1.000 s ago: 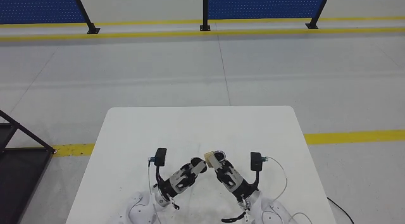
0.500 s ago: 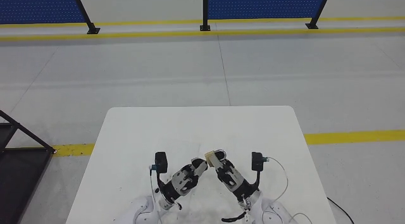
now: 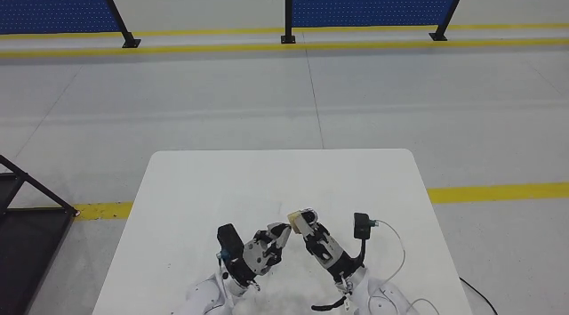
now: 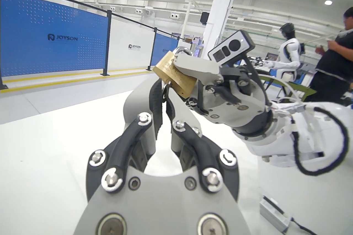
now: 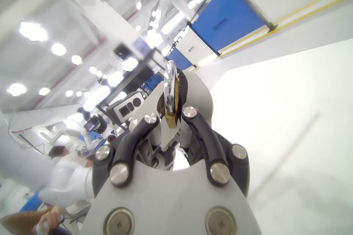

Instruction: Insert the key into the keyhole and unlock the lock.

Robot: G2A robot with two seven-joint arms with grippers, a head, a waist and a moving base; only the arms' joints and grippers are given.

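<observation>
R tool (image 5: 175,87) clamped on lock (image 4: 179,81), held up over bench (image 3: 267,181). L tool (image 4: 164,91) pinched together on key (image 4: 166,86), tip at lock's underside; can't tell if it's in yet. Risks: slight misalign, so key jams or skids off brass; hard twist could spin lock in R grip.

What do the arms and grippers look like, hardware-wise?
The left gripper and right gripper match: light grey two-finger bodies, black linkage bars with silver bolts, black ribbed pads. The right arm is white-shelled with a black wrist section, a looping black cable and a black-and-grey camera module on a bracket.
</observation>
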